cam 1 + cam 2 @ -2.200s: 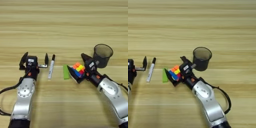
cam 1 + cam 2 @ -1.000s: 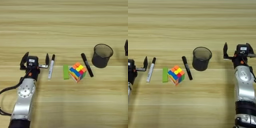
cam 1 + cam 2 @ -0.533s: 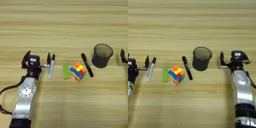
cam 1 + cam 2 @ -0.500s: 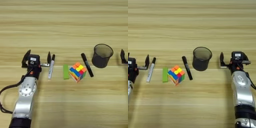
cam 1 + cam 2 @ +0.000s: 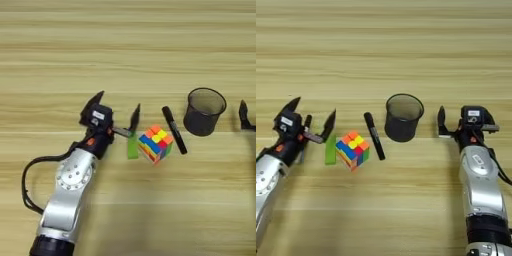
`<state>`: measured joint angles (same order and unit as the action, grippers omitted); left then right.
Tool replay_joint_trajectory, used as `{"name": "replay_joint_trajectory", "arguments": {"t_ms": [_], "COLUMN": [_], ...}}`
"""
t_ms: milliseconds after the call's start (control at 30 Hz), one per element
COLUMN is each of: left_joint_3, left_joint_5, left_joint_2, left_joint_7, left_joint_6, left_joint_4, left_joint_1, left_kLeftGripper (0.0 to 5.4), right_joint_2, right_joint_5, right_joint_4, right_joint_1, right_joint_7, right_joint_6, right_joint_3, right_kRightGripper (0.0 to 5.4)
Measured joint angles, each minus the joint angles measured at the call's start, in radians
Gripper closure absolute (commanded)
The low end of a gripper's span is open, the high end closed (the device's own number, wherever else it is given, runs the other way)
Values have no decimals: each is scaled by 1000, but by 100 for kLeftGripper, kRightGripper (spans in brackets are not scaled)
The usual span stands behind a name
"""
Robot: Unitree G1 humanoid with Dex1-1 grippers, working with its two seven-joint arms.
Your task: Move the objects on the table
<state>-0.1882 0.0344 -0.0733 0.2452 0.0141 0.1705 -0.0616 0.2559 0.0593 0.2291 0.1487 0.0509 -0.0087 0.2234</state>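
Two claws show on the table [image 5: 130,60]. We see the left gripper [image 5: 116,111] spread wide over the white marker [image 5: 312,136], one finger tip just above the green bar [image 5: 132,148]. Beside the bar sit the puzzle cube [image 5: 155,144], then the black marker [image 5: 174,129], then the mesh cup [image 5: 403,118]. Near the table's right edge, our right gripper [image 5: 466,122] rests spread open, holding nothing.

The left tool [image 5: 116,112], fingers spread, straddles the white marker [image 5: 121,132] beside the green bar [image 5: 132,147] and cube [image 5: 155,144].
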Motion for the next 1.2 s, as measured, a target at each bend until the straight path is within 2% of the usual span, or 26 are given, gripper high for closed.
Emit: {"name": "replay_joint_trajectory", "arguments": {"t_ms": [167, 400, 600, 1200], "left_joint_3": [-111, -181, -188, -181], "left_joint_5": [13, 13, 7, 6], "left_joint_2": [-8, -20, -25, -25], "left_joint_7": [81, 135, 136, 131], "left_joint_6": [-30, -32, -26, -2], "left_joint_4": [65, 21, -35, -94], "left_joint_1": [-40, -72, -73, -69], "left_kLeftGripper": [0, 0, 0, 0], "right_joint_2": [0, 0, 0, 0], "right_joint_5": [0, 0, 0, 2], "right_joint_4": [0, 0, 1, 0], "right_joint_1": [0, 0, 0, 0], "right_joint_7": [0, 0, 1, 2], "right_joint_6": [0, 0, 0, 0], "right_joint_3": [-2, -7, -11, -18], "right_kRightGripper": [2, 2, 2, 2]}}
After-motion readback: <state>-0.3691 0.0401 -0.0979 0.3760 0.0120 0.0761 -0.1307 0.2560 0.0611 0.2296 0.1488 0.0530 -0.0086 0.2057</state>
